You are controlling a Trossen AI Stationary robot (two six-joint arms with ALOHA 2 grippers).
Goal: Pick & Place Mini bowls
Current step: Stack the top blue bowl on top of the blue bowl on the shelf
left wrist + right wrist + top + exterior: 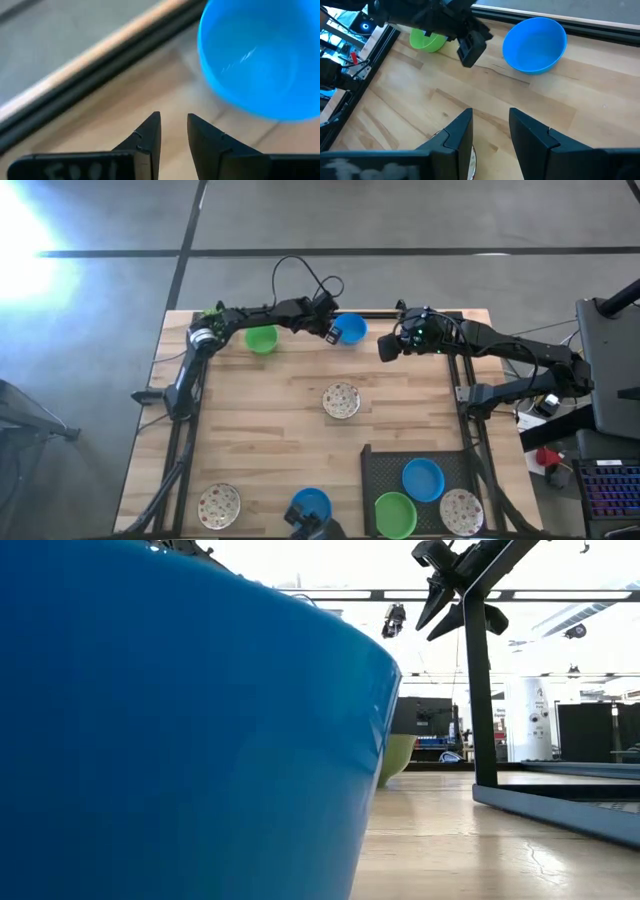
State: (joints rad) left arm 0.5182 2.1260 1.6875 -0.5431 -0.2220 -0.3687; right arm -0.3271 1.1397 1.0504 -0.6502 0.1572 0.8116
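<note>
Plain blue round bowl [180, 730] fills low view; other views show left tool [331, 333] parted, empty beside another blue bowl [350, 328], right tool [386, 348] parted, empty, near.

Three bowls [423, 480] sit in the tray [372, 460], seemingly five others [341, 400] on the table [260, 420].

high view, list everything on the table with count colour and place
blue mini bowls: three; far edge, near edge, on the dark tray
green mini bowls: two; far edge, on the tray
speckled mini bowls: three, white; table centre, near left corner, on the tray
dark tray: one, black, near right
table: one, light wood
left tool: open, empty, beside the far blue bowl
right tool: open, empty, right of that bowl
</note>
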